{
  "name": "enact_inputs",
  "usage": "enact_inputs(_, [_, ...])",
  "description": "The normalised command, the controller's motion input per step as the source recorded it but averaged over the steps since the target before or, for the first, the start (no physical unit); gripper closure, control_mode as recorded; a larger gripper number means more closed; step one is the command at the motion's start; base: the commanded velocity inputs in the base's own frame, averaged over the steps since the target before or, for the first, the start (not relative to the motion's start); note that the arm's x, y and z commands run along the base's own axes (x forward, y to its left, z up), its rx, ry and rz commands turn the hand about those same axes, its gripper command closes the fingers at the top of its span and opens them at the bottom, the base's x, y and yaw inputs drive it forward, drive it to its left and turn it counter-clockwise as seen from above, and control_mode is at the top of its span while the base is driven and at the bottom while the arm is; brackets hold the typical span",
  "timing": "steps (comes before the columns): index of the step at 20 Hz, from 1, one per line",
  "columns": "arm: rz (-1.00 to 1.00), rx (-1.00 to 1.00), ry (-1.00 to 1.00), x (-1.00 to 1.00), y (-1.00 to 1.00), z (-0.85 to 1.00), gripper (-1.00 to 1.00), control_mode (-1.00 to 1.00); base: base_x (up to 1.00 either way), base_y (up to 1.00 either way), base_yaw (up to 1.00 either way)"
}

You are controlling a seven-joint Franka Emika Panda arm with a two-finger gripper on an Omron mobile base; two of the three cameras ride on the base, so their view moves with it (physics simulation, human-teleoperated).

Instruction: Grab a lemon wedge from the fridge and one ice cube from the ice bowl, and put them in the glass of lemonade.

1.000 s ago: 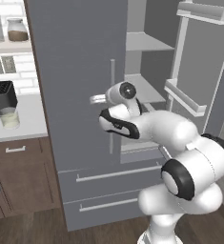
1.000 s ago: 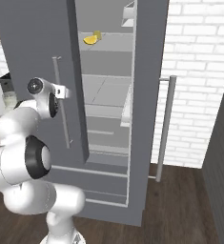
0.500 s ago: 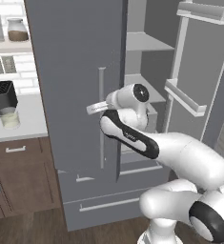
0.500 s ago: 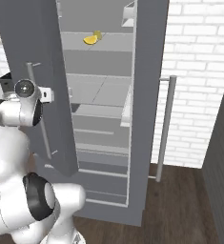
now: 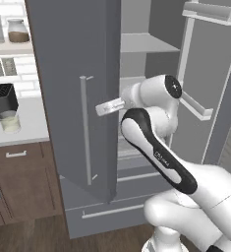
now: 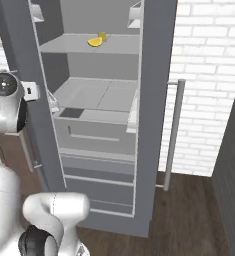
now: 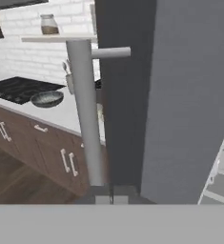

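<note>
The fridge (image 6: 156, 100) stands with both doors open. A yellow lemon wedge (image 6: 95, 41) lies on its upper shelf. My gripper (image 5: 101, 108) is shut with nothing in it, just right of the left door's long handle (image 5: 85, 133) and close to the door's outer face. In the hand view the handle (image 7: 87, 114) runs up from just ahead of my closed gripper (image 7: 112, 196). The ice bowl (image 7: 46, 98) sits on the counter beyond the door. The glass of lemonade (image 5: 10, 121) stands on the counter in front of a black toaster (image 5: 1, 101).
The right fridge door (image 6: 174, 135) hangs open against the white brick wall. Dark wood cabinets (image 5: 18, 177) run under the counter left of the fridge. A jar of brown powder (image 7: 49, 24) sits on a wall shelf, and a black cooktop (image 7: 15, 88) lies behind the bowl.
The left fridge door has swung wider open to the left. My fingers have closed and are off the handle, which now stands left of them.
</note>
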Motion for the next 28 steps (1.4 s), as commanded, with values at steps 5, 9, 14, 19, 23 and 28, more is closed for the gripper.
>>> enact_inputs(5, [-0.03, 0.03, -0.01, -0.97, -0.70, 0.57, 1.00, -1.00, 0.00, 0.00, 0.00])
enact_inputs(9, [-0.07, 0.09, 0.03, -0.21, -0.78, 0.29, 1.00, -1.00, 0.00, 0.00, 0.00])
enact_inputs(14, [0.01, 0.04, 0.31, 0.95, -0.30, 0.09, 1.00, -1.00, 0.00, 0.00, 0.00])
enact_inputs(19, [0.01, 0.03, 0.48, 0.99, 0.12, 0.09, 1.00, -1.00, 0.00, 0.00, 0.00])
enact_inputs(23, [0.00, 0.17, 0.21, 0.65, 0.08, -0.17, 1.00, -1.00, 0.00, 0.00, 0.00])
enact_inputs(28, [0.00, 0.32, -0.01, 0.30, 0.11, -0.68, -1.00, -1.00, 0.00, 0.00, 0.00])
